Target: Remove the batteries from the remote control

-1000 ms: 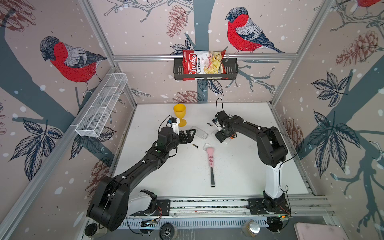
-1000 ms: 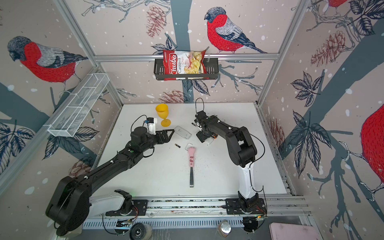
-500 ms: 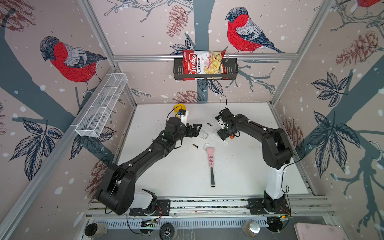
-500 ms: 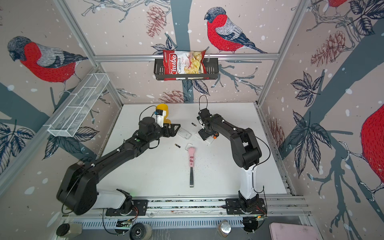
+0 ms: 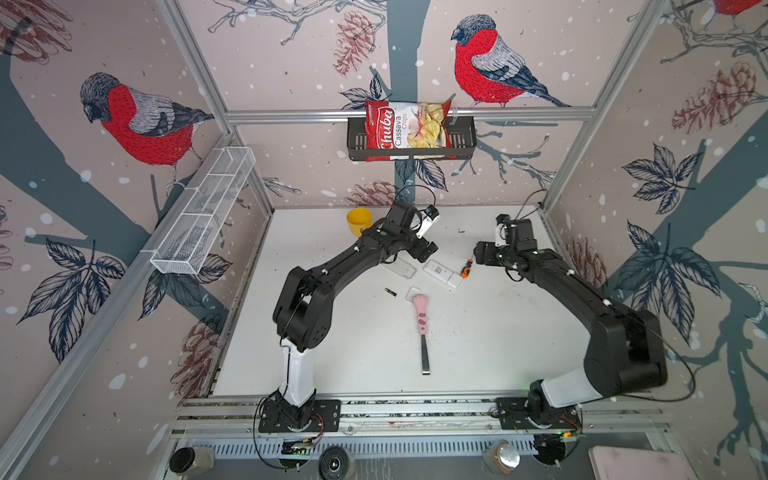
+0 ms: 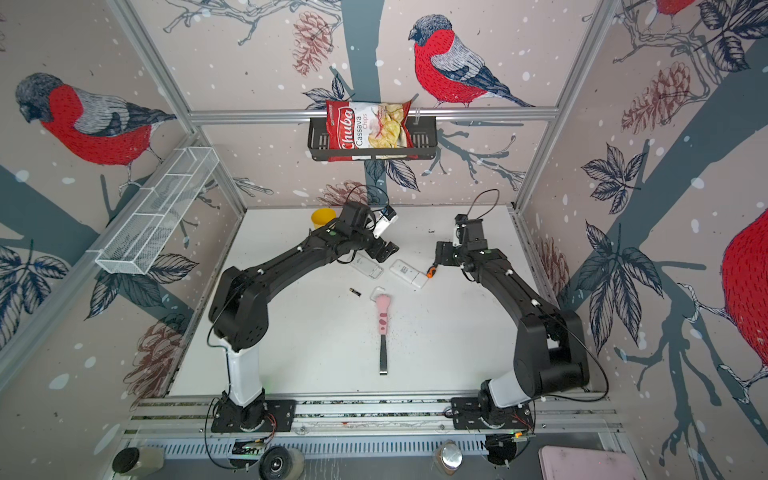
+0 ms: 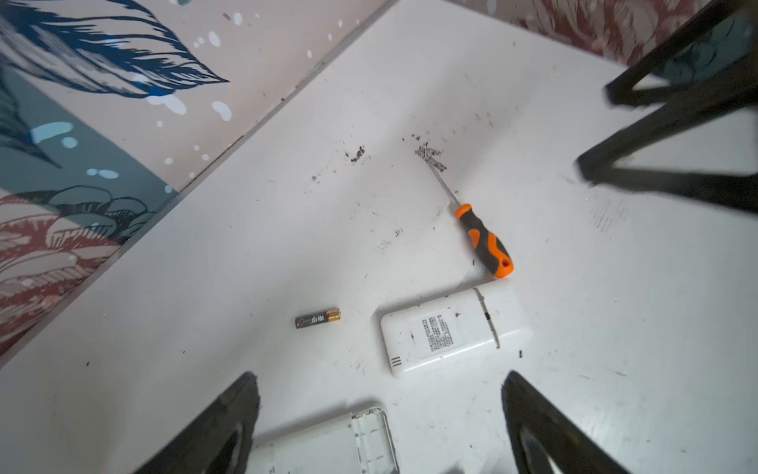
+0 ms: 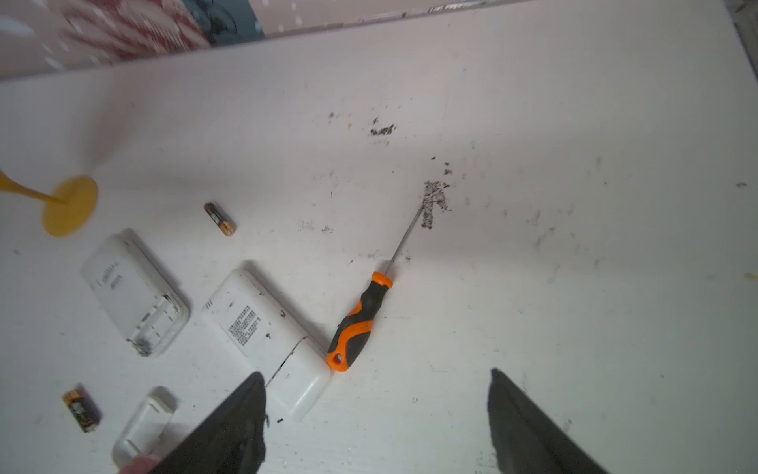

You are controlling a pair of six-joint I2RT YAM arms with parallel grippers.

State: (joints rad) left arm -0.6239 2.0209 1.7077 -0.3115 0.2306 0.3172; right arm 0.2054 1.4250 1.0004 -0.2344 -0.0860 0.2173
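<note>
Pink-handled flat metal tool [image 5: 421, 318] lies nearest the arm bases, unmoved. Just beyond its handle sit a loose white plastic cover [image 8: 143, 418] and a slim black cylinder battery with a gold end [image 5: 390, 292], free on the white table [image 5: 332, 353]. Farther in, a white plastic remote control with its battery bay open [image 8: 123, 283] lies beside a second white remote with its labelled back closed [image 8: 254, 320]. An orange-and-black-handled screwdriver [image 8: 357, 324] has its butt end just beside that one's corner.

The change is in the arms. A second ago the right gripper [image 8: 375, 375] was low over the closed remote. It has since swung away to the right, and its fingers are spread wide with nothing between them. The left gripper [image 5: 426, 251], earlier to the left of the remotes, has swept toward the back and hovers there, fingers likewise spread and empty. Beyond the remotes a second black-and-gold battery [image 7: 318, 318] rests on the table, hidden under the left gripper in both top views. Farthest back stands a yellow plastic goblet [image 5: 359, 220].

Neither cell has shifted. With two out and the open bay looking empty, that remote seems unloaded. Whether the closed one holds cells cannot be told.
</note>
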